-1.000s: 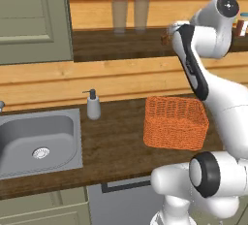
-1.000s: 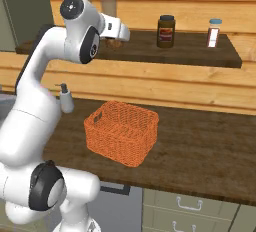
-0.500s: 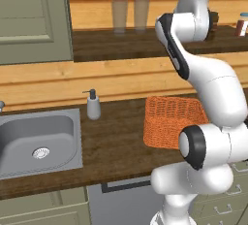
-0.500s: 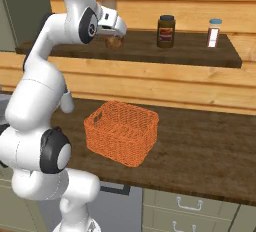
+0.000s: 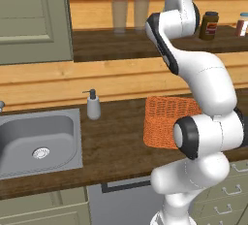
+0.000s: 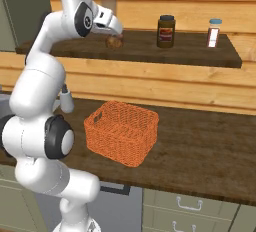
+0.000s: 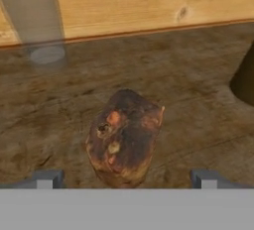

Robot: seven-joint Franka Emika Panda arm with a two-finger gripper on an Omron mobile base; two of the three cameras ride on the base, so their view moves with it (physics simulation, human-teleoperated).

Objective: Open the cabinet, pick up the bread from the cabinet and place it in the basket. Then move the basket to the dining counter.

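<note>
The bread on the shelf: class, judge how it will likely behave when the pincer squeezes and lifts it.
The bread looks lumpy and uneven, so it may twist between the fingers. It sits low on the shelf, so a nudge is unlikely to tip it. Its crusty surface probably grips well; it is likely light.

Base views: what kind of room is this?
A kitchen, most likely, and a rendered one. A steel sink is set in a dark wood worktop with a soap dispenser beside it, and a wall shelf above holds a jar and a lump of bread.
</note>
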